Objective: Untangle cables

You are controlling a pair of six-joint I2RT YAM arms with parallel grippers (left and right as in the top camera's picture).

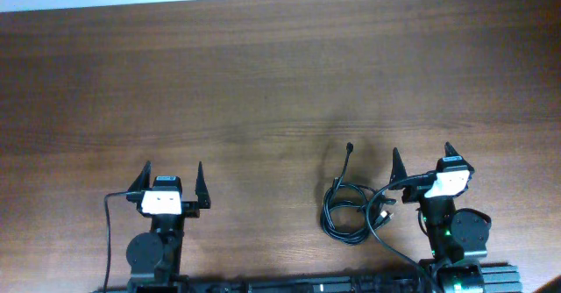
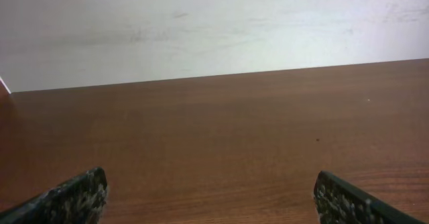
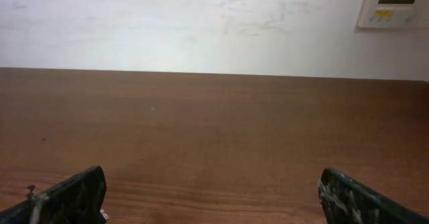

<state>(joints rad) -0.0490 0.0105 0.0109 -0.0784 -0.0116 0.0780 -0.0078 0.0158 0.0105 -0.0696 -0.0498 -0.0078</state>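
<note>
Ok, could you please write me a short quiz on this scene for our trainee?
1. The cables lie beside:
A) the left fingers
B) the right fingers
C) neither, midway between them
2. True or false: the left fingers hold a cable.
3. Fill in: the right fingers stand ____, with nothing between them.
Key: 1 B; 2 false; 3 open.
</note>
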